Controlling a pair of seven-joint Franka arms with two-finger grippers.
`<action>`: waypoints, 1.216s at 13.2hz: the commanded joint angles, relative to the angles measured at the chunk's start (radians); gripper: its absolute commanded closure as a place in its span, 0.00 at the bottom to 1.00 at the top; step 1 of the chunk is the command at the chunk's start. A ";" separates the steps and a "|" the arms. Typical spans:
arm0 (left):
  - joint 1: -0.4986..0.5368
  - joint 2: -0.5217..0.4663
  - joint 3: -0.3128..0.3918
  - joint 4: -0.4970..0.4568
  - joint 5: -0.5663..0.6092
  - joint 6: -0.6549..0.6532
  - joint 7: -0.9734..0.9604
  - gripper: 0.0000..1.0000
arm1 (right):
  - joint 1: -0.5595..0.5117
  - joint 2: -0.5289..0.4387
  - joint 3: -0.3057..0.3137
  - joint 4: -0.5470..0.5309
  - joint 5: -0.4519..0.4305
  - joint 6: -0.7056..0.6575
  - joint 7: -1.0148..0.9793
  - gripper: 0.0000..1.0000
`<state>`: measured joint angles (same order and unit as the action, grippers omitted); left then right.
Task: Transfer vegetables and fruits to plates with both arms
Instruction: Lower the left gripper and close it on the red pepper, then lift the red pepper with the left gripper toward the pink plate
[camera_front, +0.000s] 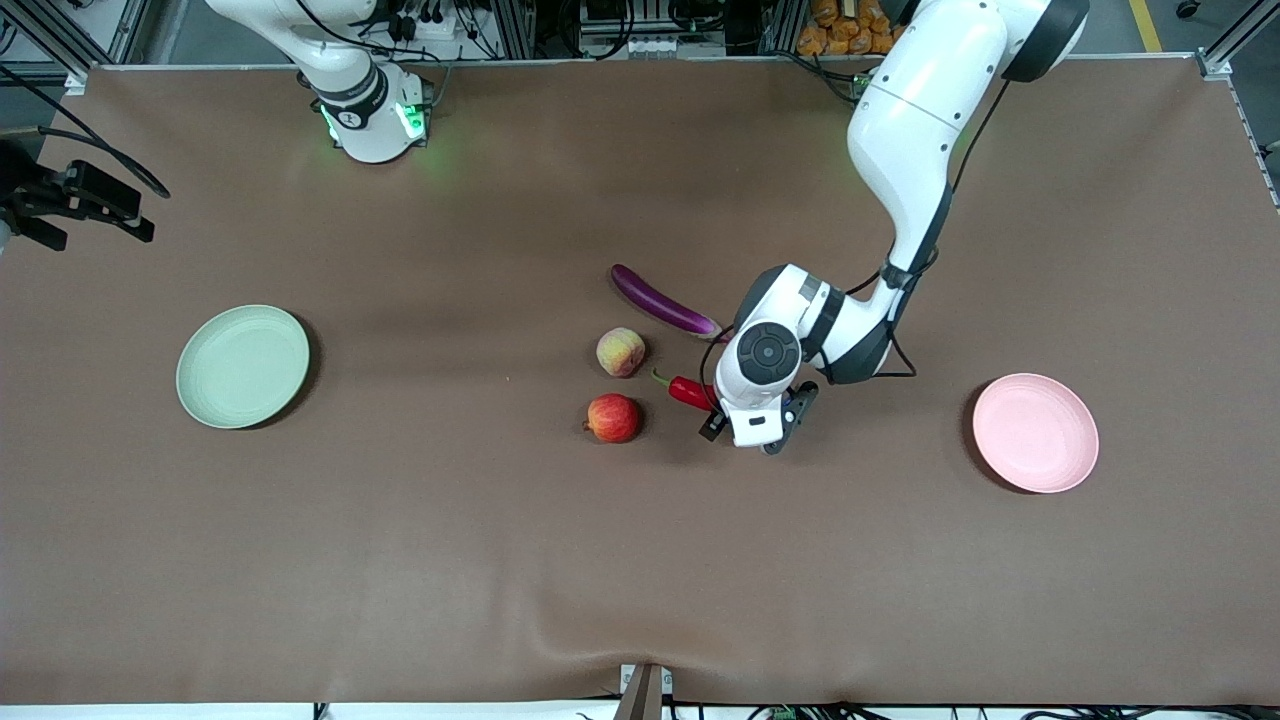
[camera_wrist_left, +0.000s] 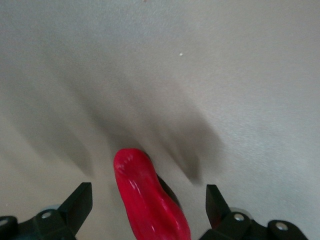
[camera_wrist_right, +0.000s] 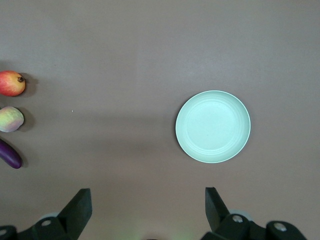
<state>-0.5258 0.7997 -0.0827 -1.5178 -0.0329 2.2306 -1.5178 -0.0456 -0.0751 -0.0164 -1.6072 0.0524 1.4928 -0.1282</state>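
My left gripper (camera_wrist_left: 148, 201) is down at the table, open, its fingers (camera_wrist_left: 80, 200) standing either side of the red chili pepper (camera_wrist_left: 150, 200) without touching it. In the front view the left hand (camera_front: 752, 420) covers the pepper's (camera_front: 688, 391) narrow end. The purple eggplant (camera_front: 665, 300) lies just farther from the camera. The peach (camera_front: 621, 352) and the red fruit (camera_front: 613, 418) sit beside the pepper, toward the right arm's end. My right gripper (camera_wrist_right: 147, 210) waits high up, open and empty, looking down on the green plate (camera_wrist_right: 213, 126).
The green plate (camera_front: 243, 366) lies toward the right arm's end of the table, the pink plate (camera_front: 1035, 432) toward the left arm's end; nothing lies on either. Brown cloth covers the table. The right wrist view also catches the red fruit (camera_wrist_right: 11, 83), peach (camera_wrist_right: 10, 119) and eggplant (camera_wrist_right: 10, 154).
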 joint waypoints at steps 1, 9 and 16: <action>-0.016 0.027 0.011 0.021 0.034 0.010 -0.021 0.00 | -0.022 -0.003 0.013 0.004 0.014 -0.011 -0.013 0.00; -0.011 0.023 0.009 0.024 0.059 0.011 -0.022 1.00 | -0.022 -0.002 0.013 0.006 0.014 -0.023 -0.014 0.00; 0.163 -0.233 0.008 0.028 0.035 -0.044 -0.021 1.00 | -0.019 0.005 0.015 0.006 0.036 -0.065 -0.013 0.00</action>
<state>-0.4245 0.6958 -0.0632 -1.4483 0.0050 2.2369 -1.5251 -0.0456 -0.0717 -0.0135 -1.6077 0.0595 1.4437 -0.1282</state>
